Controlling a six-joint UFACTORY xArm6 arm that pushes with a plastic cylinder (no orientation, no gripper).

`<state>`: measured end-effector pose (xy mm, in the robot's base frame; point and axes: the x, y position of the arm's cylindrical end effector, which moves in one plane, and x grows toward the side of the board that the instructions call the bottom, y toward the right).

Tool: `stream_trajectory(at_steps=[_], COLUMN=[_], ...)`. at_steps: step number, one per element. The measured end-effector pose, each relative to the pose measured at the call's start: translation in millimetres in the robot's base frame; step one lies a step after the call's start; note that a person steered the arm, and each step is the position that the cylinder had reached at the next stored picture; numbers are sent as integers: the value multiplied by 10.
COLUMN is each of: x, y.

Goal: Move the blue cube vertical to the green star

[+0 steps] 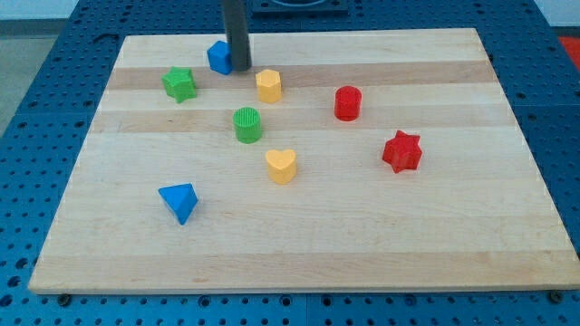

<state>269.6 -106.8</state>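
The blue cube (218,57) sits near the view's top edge of the wooden board (435,235). The green star (179,83) lies just to its lower left, a small gap apart. My tip (240,67) is at the end of the dark rod that comes down from the view's top. It stands right against the blue cube's right side.
A yellow hexagon block (268,85) lies just right of my tip. A green cylinder (247,125), a yellow heart (281,167), a red cylinder (347,103), a red star (401,151) and a blue triangular block (178,201) are spread over the board.
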Motion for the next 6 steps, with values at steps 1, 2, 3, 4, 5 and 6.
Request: stream_trajectory(at_steps=[1, 2, 3, 4, 5, 6], x=[0, -57, -98, -156, -161, -161], y=[-54, 179, 179, -92, -546, -718])
